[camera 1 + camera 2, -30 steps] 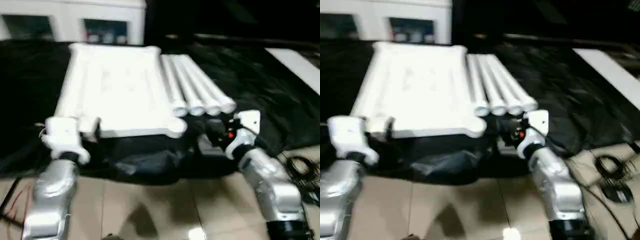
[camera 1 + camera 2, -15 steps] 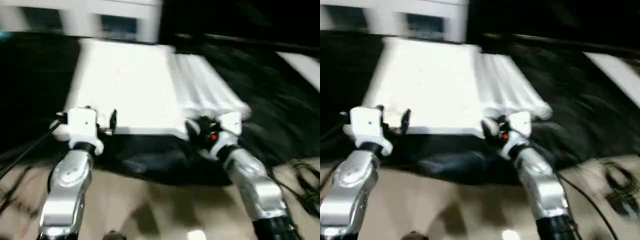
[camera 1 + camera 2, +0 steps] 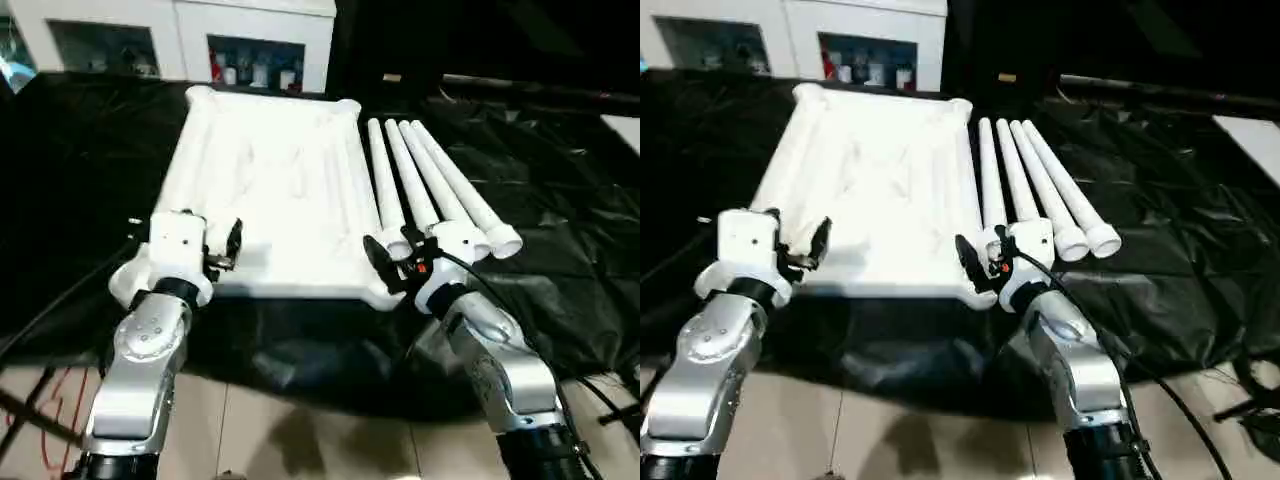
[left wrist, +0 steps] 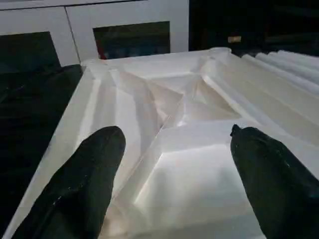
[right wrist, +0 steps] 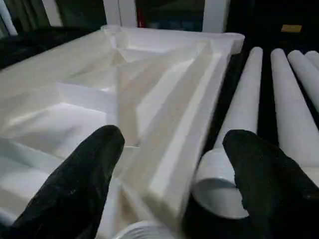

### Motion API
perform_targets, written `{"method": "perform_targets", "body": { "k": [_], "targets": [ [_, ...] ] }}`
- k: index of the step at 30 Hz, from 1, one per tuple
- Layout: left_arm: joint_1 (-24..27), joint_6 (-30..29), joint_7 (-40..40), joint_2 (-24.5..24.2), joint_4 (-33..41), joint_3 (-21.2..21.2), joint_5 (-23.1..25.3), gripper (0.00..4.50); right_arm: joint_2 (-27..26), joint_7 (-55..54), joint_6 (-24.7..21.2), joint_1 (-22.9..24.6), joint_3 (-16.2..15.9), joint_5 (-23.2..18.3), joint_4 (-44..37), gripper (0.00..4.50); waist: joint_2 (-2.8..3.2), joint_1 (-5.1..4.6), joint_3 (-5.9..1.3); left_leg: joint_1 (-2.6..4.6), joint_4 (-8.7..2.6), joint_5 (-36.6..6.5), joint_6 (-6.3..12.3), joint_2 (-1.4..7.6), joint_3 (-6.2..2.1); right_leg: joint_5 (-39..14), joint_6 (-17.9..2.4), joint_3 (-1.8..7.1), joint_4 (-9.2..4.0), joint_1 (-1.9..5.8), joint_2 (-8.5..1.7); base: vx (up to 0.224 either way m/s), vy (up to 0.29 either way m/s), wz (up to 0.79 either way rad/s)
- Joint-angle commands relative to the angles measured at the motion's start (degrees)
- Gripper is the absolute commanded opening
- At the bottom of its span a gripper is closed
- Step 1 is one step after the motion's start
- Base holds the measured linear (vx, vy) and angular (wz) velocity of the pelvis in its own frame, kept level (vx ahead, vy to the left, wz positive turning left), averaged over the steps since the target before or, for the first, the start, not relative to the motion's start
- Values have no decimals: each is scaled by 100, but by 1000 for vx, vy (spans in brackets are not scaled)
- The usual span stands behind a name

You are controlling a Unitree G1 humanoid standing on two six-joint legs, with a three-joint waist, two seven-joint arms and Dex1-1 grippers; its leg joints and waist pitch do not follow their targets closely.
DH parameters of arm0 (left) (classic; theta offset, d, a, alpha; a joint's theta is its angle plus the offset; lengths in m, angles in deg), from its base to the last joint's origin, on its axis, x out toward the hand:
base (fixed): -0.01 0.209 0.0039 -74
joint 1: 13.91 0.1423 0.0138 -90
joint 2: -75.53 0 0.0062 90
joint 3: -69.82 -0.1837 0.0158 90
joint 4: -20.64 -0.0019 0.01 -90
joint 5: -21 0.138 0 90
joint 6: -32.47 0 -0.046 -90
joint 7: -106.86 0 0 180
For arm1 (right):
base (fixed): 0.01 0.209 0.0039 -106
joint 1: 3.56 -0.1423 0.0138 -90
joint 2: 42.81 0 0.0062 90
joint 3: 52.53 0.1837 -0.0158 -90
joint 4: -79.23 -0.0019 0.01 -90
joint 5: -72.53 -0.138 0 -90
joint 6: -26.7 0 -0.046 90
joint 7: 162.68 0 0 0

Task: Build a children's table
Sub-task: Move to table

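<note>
- Children's table lies unassembled: white moulded-plastic top, ribbed underside up, on crinkled black sheeting.
- Left hand at the top's seven o'clock corner, fingers spread wide, holding nothing.
- Right hand at its five o'clock corner, equally wide, empty.
- Four smooth tapered legs lie loose at three o'clock; all need fitting, I judge.

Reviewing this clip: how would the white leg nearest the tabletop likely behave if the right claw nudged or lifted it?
The leg is round and lies loose on the black sheet, so a sideways nudge would probably roll it. It looks hollow at its open end, so likely light and stiff. Smooth plastic may slip in the right claw.
</note>
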Motion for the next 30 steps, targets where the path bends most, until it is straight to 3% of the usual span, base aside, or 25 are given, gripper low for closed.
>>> {"method": "perform_targets", "body": {
  "k": [1,2,3,4,5,6,7,8,9,10,11,12,13,14,15,16,17,18,19,20,23,25,26,30],
  "targets": [
    [-41,-8,38,-43,-59,49,38,388,58,132,132,-16,-121,85,-55,370,208,-99,-525,816,-210,2232,1606,219,-437,2953,541,-153,513,-359,222,105,-84,4],
    [-45,-11,34,-43,-57,53,34,388,84,159,148,-15,-165,126,-65,370,184,-348,-559,1290,-263,2866,2339,668,-893,1551,641,-155,757,-1028,-23,34,-62,-9],
    [-32,-17,32,-44,-31,73,20,388,134,229,149,-17,-279,218,-82,370,134,-360,-459,1146,-556,4061,3796,810,-1568,-499,638,-86,984,-1243,-298,7,-133,-35],
    [-14,-19,31,-44,-9,86,12,388,139,260,129,-23,-318,238,-82,370,19,-339,-445,604,-263,3590,2843,-42,-1344,266,371,355,388,-883,-450,-105,-113,-24],
    [1,-28,16,-36,4,100,12,388,121,285,118,-32,-321,219,-72,370,-354,56,-394,-552,291,1120,1669,-864,-625,1236,1262,613,-296,269,-747,-105,-113,-24],
    [18,-21,11,-36,14,109,11,388,110,281,120,-33,-316,211,-72,370,-243,104,-272,-728,688,111,1389,-712,-470,1725,1396,713,-509,338,-1217,-41,-48,51],
    [22,-16,7,-37,15,113,10,388,105,278,121,-39,-311,203,-67,370,-143,-15,-277,-368,551,-54,193,-325,-465,1963,950,629,-482,48,-1135,78,-10,57],
    [53,-21,-6,-49,39,111,32,388,83,275,87,-38,-274,145,-70,370,-357,-40,-246,-520,467,207,-17,-355,-319,1902,438,434,-426,218,-824,78,-10,57],
    [82,-25,15,-56,58,107,12,388,67,284,65,-31,-243,104,-76,370,-60,-39,-310,-479,-78,971,-110,-143,-305,2089,-365,157,-247,298,-565,84,-6,6],
    [83,-26,16,-56,58,106,12,388,66,284,65,-31,-242,103,-76,370,242,-79,-410,-174,-415,1772,153,79,-398,2170,-659,-183,-101,210,-401,118,40,-4],
    [105,-34,47,-66,75,96,-9,388,53,302,41,-21,-211,57,-84,370,407,-313,-429,405,-387,2285,1128,468,-918,1321,-659,-271,474,-523,-60,118,40,-4],
    [115,-40,68,-77,83,87,-6,388,54,318,37,-16,-193,32,-84,370,372,-376,-502,647,-267,3187,1576,580,-1088,937,-571,-167,539,-785,-120,143,43,-2],
    [115,-40,68,-77,83,87,-6,388,54,318,37,-16,-193,32,-84,370,339,-245,-477,591,-126,5278,1722,590,-1077,1056,-217,43,456,-901,-274,0,0,0],
    [127,-26,100,-81,86,121,-32,388,82,332,65,16,-221,27,-94,370,266,-177,-508,464,-73,6578,1300,384,-929,1756,114,172,272,-898,-318,0,0,0],
    [129,-20,96,-86,82,141,-28,388,94,346,88,29,-236,43,-100,370,227,-141,-462,314,-128,6350,1010,207,-745,1970,120,181,132,-851,-304,-119,88,5],
    [123,-14,103,-93,67,161,-41,388,92,352,95,30,-240,53,-98,370,132,-117,-380,63,-145,4378,601,-77,-432,2075,-206,239,-133,-731,-446,-140,68,4],
    [116,-13,113,-106,52,171,-58,388,86,349,97,29,-234,79,-89,370,20,-79,-348,-110,-277,2214,284,-111,-337,1580,-453,283,-169,-523,-571,-140,68,4],
    [106,-13,114,-123,41,167,-63,388,87,335,93,26,-232,125,-81,370,-10,-60,-351,-133,-347,1410,151,-54,-314,1343,-580,314,-192,-456,-634,-66,-8,0],
    [88,-23,115,-140,24,161,-69,388,80,316,76,18,-219,174,-67,370,17,-47,-328,-82,-456,449,-58,38,-264,1032,-863,298,-199,-465,-618,-64,-46,1],
    [76,-47,120,-150,14,154,-65,388,72,314,81,20,-200,173,-62,370,68,-79,-298,-62,-559,-239,-223,105,-208,650,-1069,269,-207,-500,-557,-64,-46,1],
    [59,-67,265,-144,-9,119,-144,388,101,314,84,26,-168,130,-105,370,122,-138,-254,-12,-662,-1429,-565,206,-116,-277,-1186,258,-261,-630,-494,-80,-38,4],
    [55,-81,286,-146,-11,111,-146,388,106,312,80,24,-167,118,-111,370,110,-143,-247,-24,-683,-1662,-684,222,-92,-588,-1098,259,-283,-661,-493,-69,-17,3],
    [56,-61,722,-242,-11,-90,-288,388,201,403,89,14,-202,113,-141,370,115,-143,-242,-27,-689,-1744,-729,219,-84,-767,-1030,260,-299,-683,-498,-65,-12,2],
    [-29,10,1380,-487,-110,-488,-324,388,442,753,66,-16,-243,74,-207,370,162,-109,-246,-20,-697,-1767,-790,241,-37,-807,-905,269,-305,-751,-488,-13,-2,1]
  ]
}}
